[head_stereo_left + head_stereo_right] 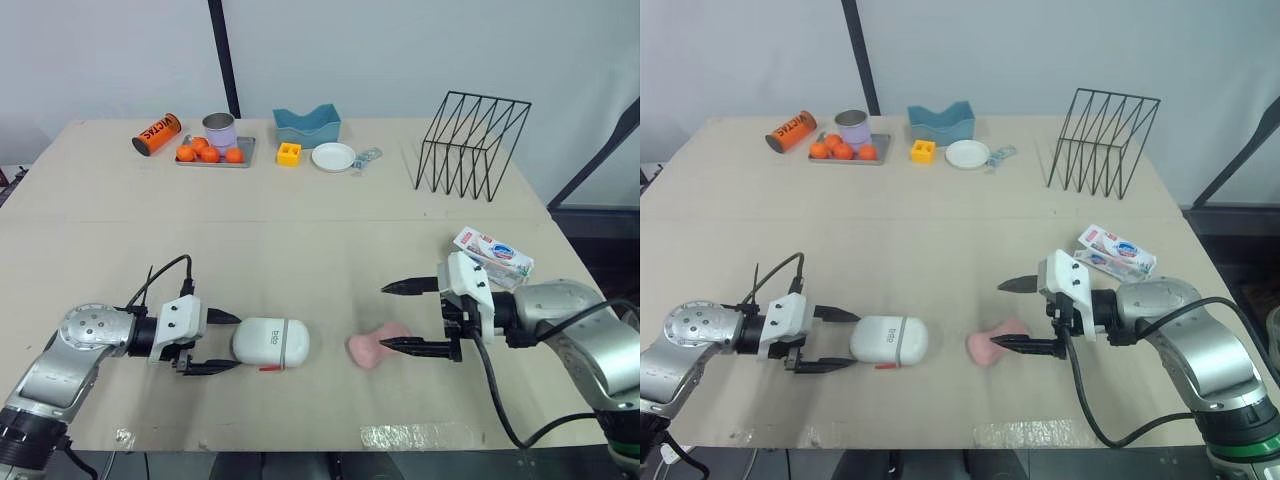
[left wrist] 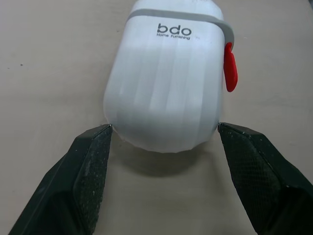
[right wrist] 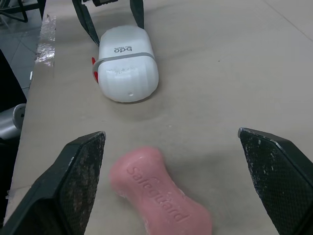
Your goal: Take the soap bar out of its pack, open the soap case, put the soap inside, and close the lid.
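You have the left end effector open, its two black fingers spread to either side of the rounded end of the white soap case. The tips sit right at the case's corners; contact cannot be told. The soap case lies flat near the tabletop's near edge with its lid shut, showing a grey band and a red tab. Your right end effector is open wide, fingers pointing toward the left edge. The pink soap bar lies bare on the tabletop between those fingers, closer to the finger on the near-edge side and apart from the case. The soap pack lies by the right edge, behind the right end effector. Along the far edge you have an orange can, a tray of oranges, a blue holder, a white plate and a black wire rack.
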Robot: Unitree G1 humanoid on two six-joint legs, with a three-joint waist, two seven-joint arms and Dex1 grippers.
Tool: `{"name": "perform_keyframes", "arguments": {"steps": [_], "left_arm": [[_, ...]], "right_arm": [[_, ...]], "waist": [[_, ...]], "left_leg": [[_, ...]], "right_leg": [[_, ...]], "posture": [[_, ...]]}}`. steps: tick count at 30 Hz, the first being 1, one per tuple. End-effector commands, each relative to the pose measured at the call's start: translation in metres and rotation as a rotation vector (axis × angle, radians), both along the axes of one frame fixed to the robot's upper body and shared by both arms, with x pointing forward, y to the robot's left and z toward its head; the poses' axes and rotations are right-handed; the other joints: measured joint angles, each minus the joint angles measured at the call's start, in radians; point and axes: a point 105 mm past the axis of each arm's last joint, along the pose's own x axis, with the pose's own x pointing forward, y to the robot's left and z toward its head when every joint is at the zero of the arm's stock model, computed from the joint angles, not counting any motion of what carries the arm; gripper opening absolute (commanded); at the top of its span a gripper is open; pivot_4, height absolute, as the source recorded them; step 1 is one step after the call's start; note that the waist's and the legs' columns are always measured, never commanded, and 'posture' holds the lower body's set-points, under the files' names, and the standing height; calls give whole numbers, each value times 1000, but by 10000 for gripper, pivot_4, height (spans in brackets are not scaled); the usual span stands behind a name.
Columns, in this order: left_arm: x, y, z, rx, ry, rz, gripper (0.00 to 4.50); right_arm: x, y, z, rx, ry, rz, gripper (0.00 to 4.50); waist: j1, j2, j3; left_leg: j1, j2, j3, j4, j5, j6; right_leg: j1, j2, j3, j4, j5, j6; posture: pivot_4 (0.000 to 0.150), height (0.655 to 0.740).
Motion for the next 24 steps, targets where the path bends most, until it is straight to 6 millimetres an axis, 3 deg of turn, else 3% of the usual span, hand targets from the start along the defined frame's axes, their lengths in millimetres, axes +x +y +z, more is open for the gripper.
{"name": "perform_keyframes", "arguments": {"steps": [1,4,5,7,12,24], "left_arm": [[1,-1,7,3,-24,-23,36435],[3,7,10,27,-24,-6,36435],[2,10,10,33,-16,-6,41484],[0,13,12,38,-10,-9,44628],[1,13,16,49,-53,-2,44628],[12,-13,11,23,-48,-72,44628]], "right_arm": [[-3,0,12,1,-56,6,44787],[-3,-1,13,1,-57,4,44787],[-3,-1,13,3,-57,4,45000],[-2,0,13,4,-57,5,45000],[0,3,11,6,-56,14,45000],[-6,0,10,-9,-58,-10,45000]], "waist": [[0,0,0],[0,0,0],[0,0,0],[0,0,0],[0,0,0],[1,0,0]], "left_leg": [[0,0,0,0,0,0],[0,0,0,0,0,0],[0,0,0,0,0,0],[0,0,0,0,0,0],[0,0,0,0,0,0],[0,0,0,0,0,0]], "right_leg": [[0,0,0,0,0,0],[0,0,0,0,0,0],[0,0,0,0,0,0],[0,0,0,0,0,0],[0,0,0,0,0,0],[0,0,0,0,0,0]], "posture": [[1500,7400],[1500,7400],[1500,7400],[1500,7400],[1500,7400],[1500,7400]]}}
